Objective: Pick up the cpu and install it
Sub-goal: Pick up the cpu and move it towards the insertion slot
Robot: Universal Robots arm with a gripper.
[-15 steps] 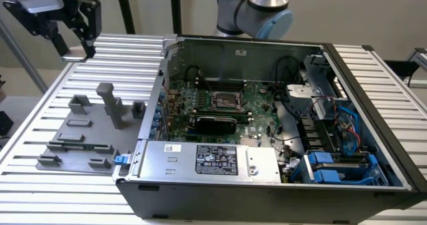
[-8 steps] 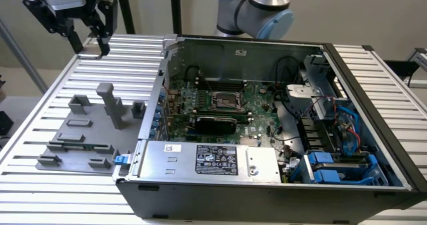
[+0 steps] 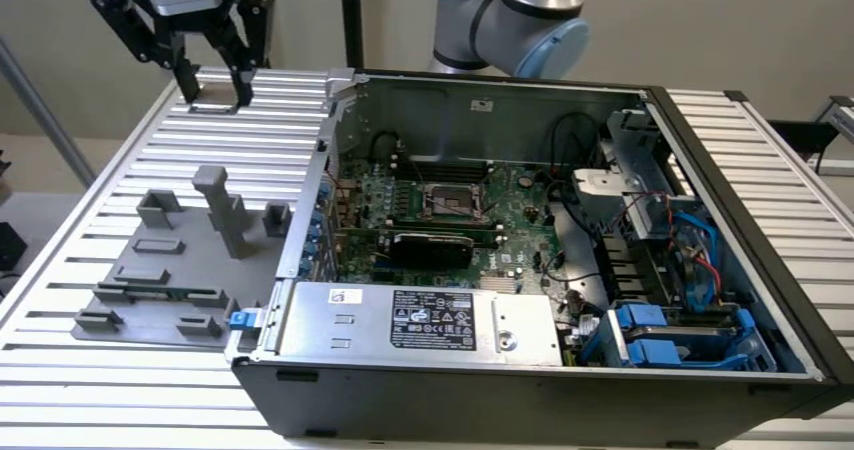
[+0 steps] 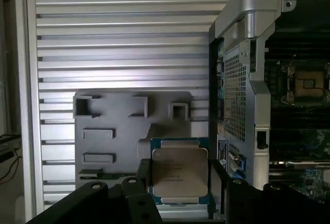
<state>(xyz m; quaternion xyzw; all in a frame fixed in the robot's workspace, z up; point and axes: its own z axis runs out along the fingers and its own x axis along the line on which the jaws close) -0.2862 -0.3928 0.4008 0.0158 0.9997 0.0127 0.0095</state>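
The cpu [image 4: 179,175], a flat square chip with a shiny metal top and a thin blue-green rim, sits between my black fingers [image 4: 143,175]. My gripper [image 4: 179,185] is shut on it, one finger on each side. In the exterior view the gripper [image 3: 214,98] hangs high above the far corner of the slatted table at the exterior view's left, with the cpu [image 3: 214,107] seen edge-on at its fingertips. The motherboard's open socket [image 3: 454,202] lies inside the open computer case, well away from the gripper; the socket [image 4: 308,83] also shows in the wrist view.
A grey fixture plate [image 3: 174,270] with upright blocks lies on the slatted table [image 3: 120,150] beside the case. The case wall [image 3: 327,140] stands between fixture and motherboard. Inside are a power supply [image 3: 427,320], cables and blue drive bays [image 3: 667,335].
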